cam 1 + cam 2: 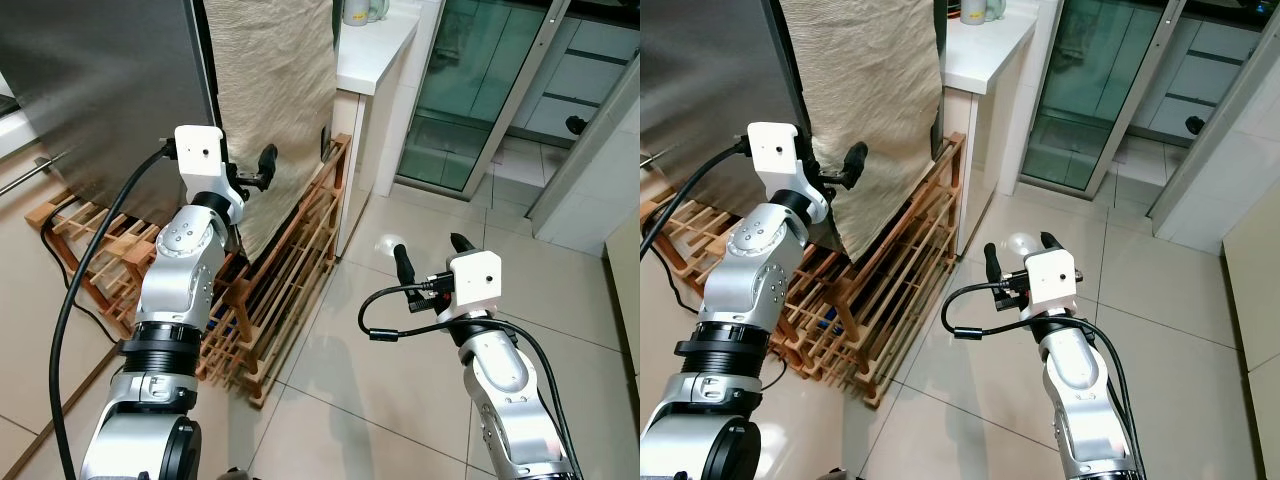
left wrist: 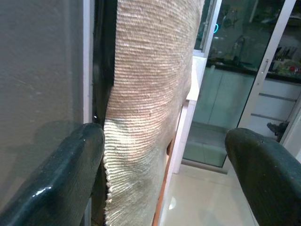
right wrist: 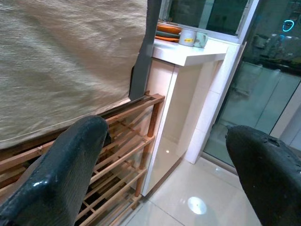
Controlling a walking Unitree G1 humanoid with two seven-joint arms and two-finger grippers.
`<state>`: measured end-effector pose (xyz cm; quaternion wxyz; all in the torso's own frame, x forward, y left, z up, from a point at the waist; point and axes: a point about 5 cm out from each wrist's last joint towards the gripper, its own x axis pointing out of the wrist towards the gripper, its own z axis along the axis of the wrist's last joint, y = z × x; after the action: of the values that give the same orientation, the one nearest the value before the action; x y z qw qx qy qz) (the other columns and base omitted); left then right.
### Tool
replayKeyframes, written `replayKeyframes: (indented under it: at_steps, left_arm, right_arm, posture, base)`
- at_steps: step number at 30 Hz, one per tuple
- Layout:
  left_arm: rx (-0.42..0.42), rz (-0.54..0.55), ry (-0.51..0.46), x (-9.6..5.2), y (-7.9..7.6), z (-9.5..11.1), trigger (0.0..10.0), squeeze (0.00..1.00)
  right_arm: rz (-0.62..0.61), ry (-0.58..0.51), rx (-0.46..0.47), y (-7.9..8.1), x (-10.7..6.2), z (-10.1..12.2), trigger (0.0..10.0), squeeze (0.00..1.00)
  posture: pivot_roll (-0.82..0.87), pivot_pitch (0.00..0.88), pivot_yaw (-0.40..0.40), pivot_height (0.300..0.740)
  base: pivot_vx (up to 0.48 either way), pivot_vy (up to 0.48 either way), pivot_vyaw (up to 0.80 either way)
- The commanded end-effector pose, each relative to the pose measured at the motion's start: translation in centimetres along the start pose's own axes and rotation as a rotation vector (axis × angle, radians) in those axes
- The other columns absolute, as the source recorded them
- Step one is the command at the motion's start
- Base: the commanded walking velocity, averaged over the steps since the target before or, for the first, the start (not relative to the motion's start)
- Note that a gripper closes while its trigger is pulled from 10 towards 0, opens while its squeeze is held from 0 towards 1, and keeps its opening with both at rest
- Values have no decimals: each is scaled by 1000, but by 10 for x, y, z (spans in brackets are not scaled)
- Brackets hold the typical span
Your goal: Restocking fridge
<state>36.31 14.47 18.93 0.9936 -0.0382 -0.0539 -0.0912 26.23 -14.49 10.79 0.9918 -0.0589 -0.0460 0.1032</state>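
Far left stands the fridge (image 1: 100,90), its steel door shut, a beige cloth (image 1: 275,110) draped down its right side. My left gripper (image 1: 262,168) is raised right at the door's edge, its 2 fingers spread wide, one by the steel, one beyond the cloth. Below sits the wooden rack (image 1: 290,270). Right of that, the white counter (image 1: 375,45) carries mugs (image 3: 194,37). My right gripper (image 1: 432,255) hangs over the tiled floor (image 1: 350,380), fingers wide, holding nothing.
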Motion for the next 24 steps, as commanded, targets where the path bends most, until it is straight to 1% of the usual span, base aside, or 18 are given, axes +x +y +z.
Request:
replayKeyframes:
  at_steps: [1,3,7,10,13,14,17,21,24]
  left_arm:
    - [10,-24,8,7,-9,1,10000,0]
    - [0,-22,9,9,-11,0,10000,0]
    - [-42,-39,7,20,-23,2,10000,0]
    - [-60,-31,10,25,-26,2,10000,0]
    - [-87,34,26,30,-19,1,10000,0]
    - [-106,61,15,31,-15,4,10000,0]
    - [-110,89,-13,32,-10,9,10000,0]
    - [-124,115,-22,31,-6,9,10000,0]
    - [-89,153,-43,30,-2,8,10000,0]
  right_arm:
    - [1,0,-14,-1,1,1,10000,0]
    - [1,-1,-14,-2,2,1,10000,0]
    - [-1,-5,-17,-3,4,2,10000,0]
    - [-1,-4,-19,-3,3,2,10000,0]
    - [-1,-1,-24,-4,2,2,10000,0]
    - [-3,0,-27,-5,2,2,10000,0]
    - [-9,1,-32,-7,2,2,10000,0]
    - [-7,2,-33,-7,2,2,10000,0]
    - [0,4,-33,-6,2,2,10000,0]
  posture:
    - [-171,0,9,740]
    - [-174,0,10,740]
    - [-183,0,10,740]
    - [-189,0,8,740]
    - [-199,0,9,740]
    - [-203,0,8,740]
    - [-201,0,5,740]
    - [-198,0,2,740]
    - [-193,0,0,740]
  base:
    - [0,0,0]
    - [0,0,0]
    - [0,0,0]
    - [0,0,0]
    - [0,0,0]
    - [0,0,0]
    - [0,0,0]
    - [0,0,0]
    - [0,0,0]
